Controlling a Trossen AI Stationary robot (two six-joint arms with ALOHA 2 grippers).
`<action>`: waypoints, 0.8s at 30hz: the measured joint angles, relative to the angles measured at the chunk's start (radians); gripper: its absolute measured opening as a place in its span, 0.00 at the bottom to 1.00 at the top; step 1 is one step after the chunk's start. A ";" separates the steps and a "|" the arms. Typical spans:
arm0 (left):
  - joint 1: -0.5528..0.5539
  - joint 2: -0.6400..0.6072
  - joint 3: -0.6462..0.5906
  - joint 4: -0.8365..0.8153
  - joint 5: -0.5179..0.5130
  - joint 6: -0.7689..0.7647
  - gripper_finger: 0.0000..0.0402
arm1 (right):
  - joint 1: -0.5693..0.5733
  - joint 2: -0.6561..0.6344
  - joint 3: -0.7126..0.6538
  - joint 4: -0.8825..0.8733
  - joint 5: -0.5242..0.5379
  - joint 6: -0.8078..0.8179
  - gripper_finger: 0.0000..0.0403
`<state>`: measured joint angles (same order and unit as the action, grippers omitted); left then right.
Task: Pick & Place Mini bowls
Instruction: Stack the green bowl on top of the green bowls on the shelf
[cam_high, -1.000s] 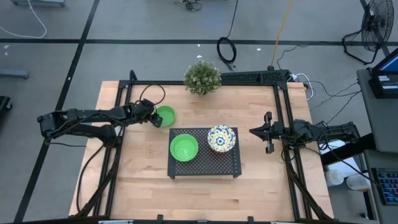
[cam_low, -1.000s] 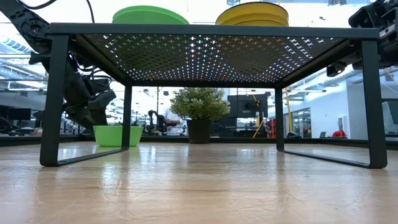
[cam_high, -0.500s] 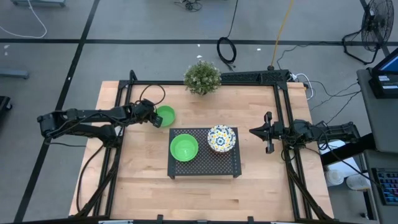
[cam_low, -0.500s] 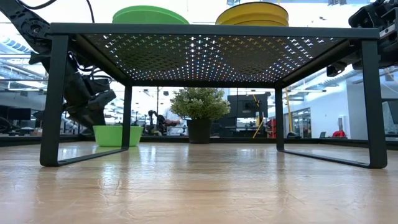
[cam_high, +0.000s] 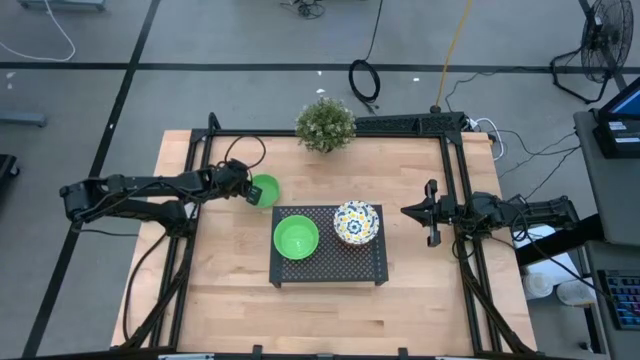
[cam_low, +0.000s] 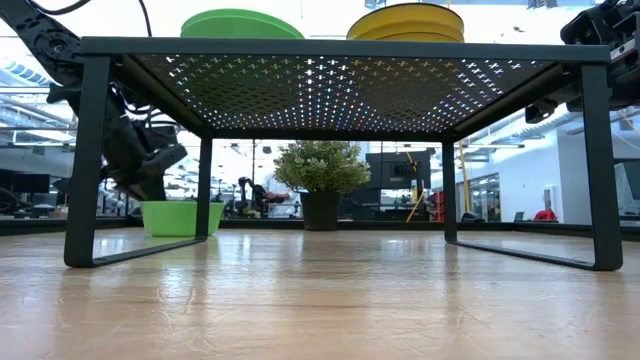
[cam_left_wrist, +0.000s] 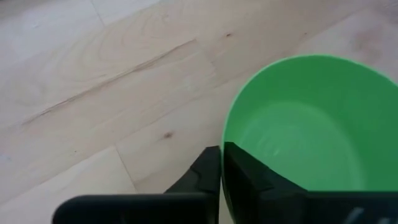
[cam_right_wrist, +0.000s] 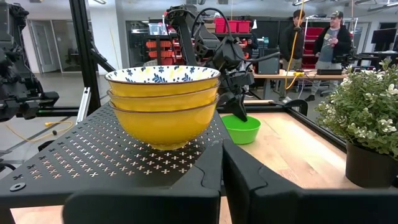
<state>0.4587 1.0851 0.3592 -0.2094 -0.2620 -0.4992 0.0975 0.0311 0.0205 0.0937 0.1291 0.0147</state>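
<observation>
One plain green mini bowl (cam_high: 266, 189) stands on the table behind the black rack's left end, and my left gripper (cam_high: 250, 192) is shut on it; it also shows in the low view (cam_low: 180, 217). On the black perforated rack (cam_high: 330, 270) sit a second green mini bowl (cam_high: 296, 236) and a stack of three floral mini bowls (cam_high: 356, 222), yellow outside (cam_right_wrist: 163, 102). My right gripper (cam_high: 407, 211) waits shut at the table's right edge, level, pointing at the rack. My left gripper pinches the green bowl's rim (cam_left_wrist: 222, 155) on the side facing the table's left. One finger (cam_left_wrist: 249, 183) is inside the bowl and one (cam_left_wrist: 202, 174) outside. The fingers slant down from the table's left. The bowl stands upright, its base on the table.
A potted plant (cam_high: 325, 124) stands at the table's far edge behind the rack. Black frame rails run along the left, far and right sides of the table. Bare wood lies in front of the rack. People stand in the room beyond (cam_right_wrist: 336, 37).
My left gripper has shut on the green bowl's rim without moving. The bowl has slid slightly toward the table's left, staying on the wood.
</observation>
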 joint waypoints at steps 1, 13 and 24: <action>0.000 0.000 0.000 -0.003 0.000 0.000 0.05 | 0.000 0.000 0.000 0.000 0.000 0.000 0.00; 0.000 0.000 0.000 -0.004 0.003 0.005 0.05 | 0.000 0.000 0.000 0.000 0.000 0.000 0.00; 0.000 0.001 0.000 -0.005 0.003 0.006 0.04 | 0.000 0.000 0.000 0.000 0.000 0.000 0.00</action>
<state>0.4587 1.0860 0.3592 -0.2142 -0.2592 -0.4937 0.0978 0.0315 0.0207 0.0940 0.1291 0.0147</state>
